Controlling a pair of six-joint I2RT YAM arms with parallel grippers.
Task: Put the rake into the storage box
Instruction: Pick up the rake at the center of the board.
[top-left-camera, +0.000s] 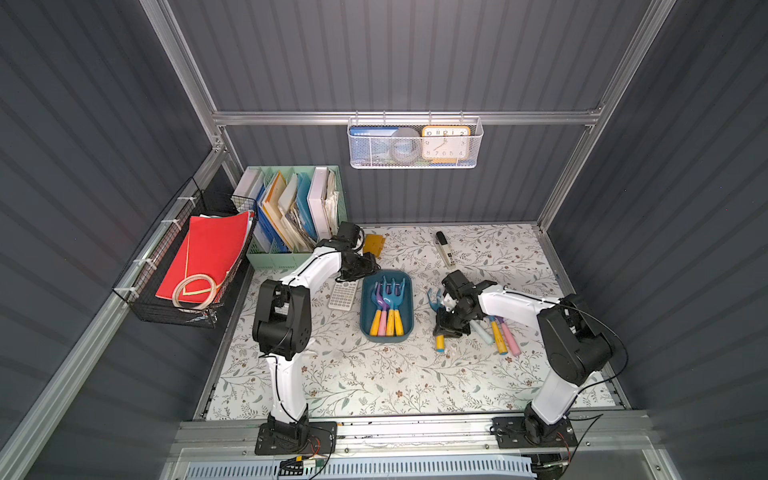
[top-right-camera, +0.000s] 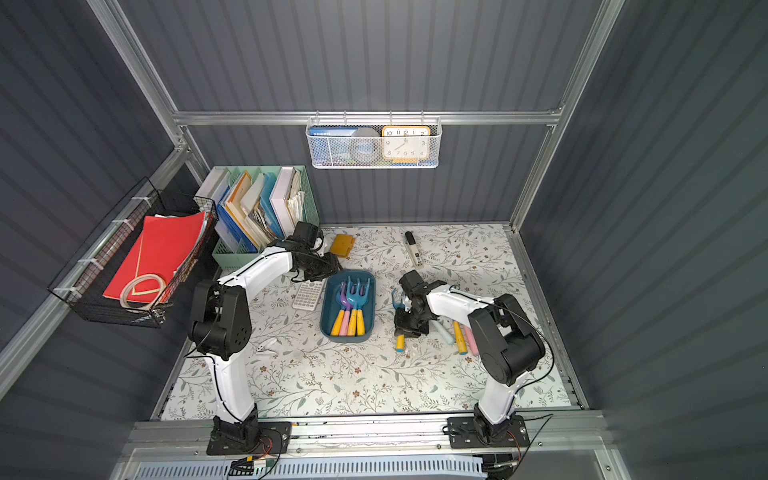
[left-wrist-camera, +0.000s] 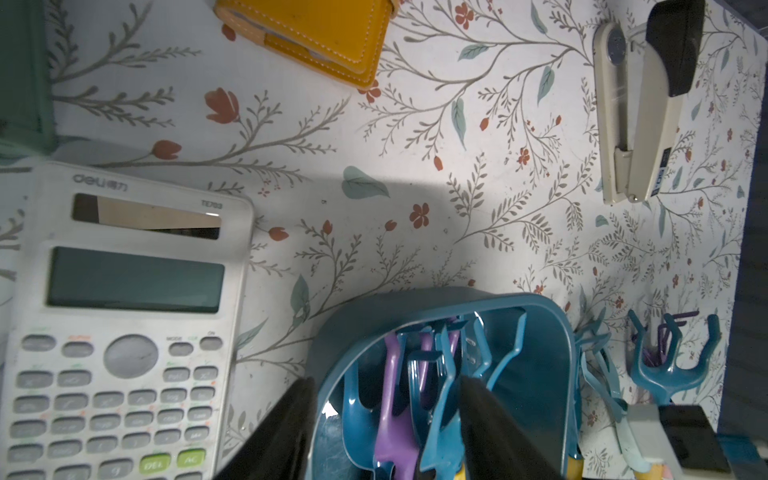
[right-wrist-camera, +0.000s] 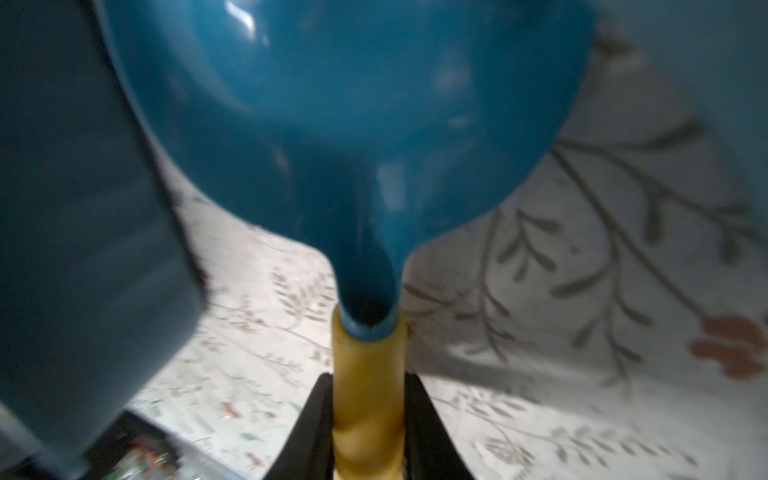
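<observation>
Floral matting covers the whole table, and at its back corner on our left side we see the mint-green file organiser packed with folders. Next in size is the teal storage box in the middle of the mat. Its long side runs front to back, and several toy garden tools lie in it with their heads to the back wall. Our left gripper hangs over the box's far end with its jaws well apart. One of the fingers is outside the wall and the other is above the tools, and we see nothing held between them. A white calculator lies just beside the box on that side. The rake is outside the box, just to its right. It sits between the box and a loose cluster of other tools. Its long axis runs front to back, roughly parallel to the box. Its teal head points toward the back wall and the butt of its yellow handle toward the front edge. Our right gripper is clamped on that handle, with a finger pressed to each side. We cannot tell whether the rake is clear of the mat. Farther back lie a stapler and a small yellow wallet.
</observation>
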